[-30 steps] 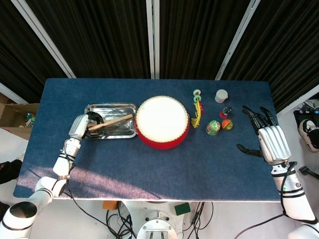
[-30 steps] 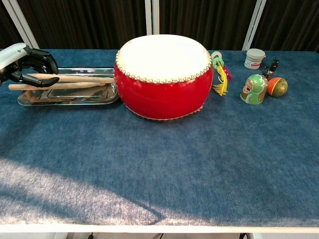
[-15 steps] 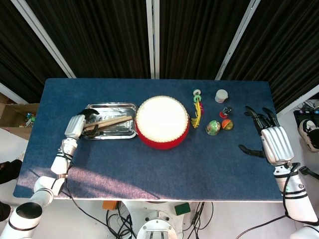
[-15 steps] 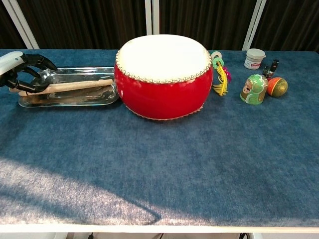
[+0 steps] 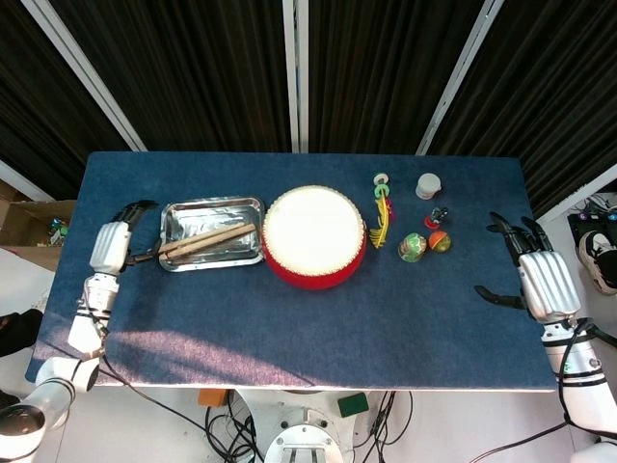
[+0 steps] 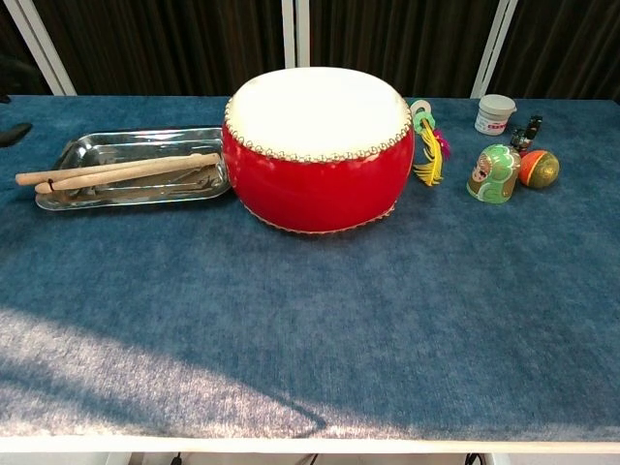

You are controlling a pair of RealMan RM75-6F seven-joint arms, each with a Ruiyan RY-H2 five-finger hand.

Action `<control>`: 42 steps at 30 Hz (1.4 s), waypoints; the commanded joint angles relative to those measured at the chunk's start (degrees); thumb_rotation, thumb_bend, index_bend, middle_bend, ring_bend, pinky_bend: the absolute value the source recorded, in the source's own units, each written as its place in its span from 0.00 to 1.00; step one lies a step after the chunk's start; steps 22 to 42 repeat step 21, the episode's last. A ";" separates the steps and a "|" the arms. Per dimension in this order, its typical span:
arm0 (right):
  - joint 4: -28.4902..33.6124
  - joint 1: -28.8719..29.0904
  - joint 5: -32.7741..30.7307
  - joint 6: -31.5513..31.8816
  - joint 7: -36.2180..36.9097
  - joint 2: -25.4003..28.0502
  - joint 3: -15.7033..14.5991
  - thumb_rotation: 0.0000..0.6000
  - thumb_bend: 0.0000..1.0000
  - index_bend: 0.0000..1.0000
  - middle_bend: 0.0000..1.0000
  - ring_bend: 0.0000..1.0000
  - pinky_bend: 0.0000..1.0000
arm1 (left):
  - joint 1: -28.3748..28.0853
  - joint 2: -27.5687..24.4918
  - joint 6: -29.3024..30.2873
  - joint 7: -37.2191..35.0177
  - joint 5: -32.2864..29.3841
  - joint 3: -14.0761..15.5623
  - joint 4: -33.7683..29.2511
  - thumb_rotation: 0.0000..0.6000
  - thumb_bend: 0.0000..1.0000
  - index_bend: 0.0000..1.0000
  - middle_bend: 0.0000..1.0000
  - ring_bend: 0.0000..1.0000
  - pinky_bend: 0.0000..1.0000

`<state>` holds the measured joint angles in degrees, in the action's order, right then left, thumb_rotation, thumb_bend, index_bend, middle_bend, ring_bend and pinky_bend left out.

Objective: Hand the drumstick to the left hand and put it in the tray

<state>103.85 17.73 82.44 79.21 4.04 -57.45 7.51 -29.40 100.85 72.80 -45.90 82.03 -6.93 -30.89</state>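
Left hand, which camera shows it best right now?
The head view. It shows the whole left hand open beside the tray, clear of the drumsticks. The chest view catches only a dark fingertip sliver at its left edge.

drumstick [image 5: 200, 240] in tray [image 5: 247, 204] — left of drum [image 5: 313, 231]

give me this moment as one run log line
drumsticks: lying in tray, ends over its left rim | left hand: open, beside tray, holds nothing | right hand: open, holds nothing | drum: right of tray
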 commanded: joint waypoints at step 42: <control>-12.11 -9.59 5.36 8.32 2.54 -5.46 -5.44 1.00 0.22 0.00 0.16 0.06 0.17 | 25.31 -32.79 19.62 39.96 2.05 9.53 -59.87 1.00 0.30 0.22 0.17 0.16 0.22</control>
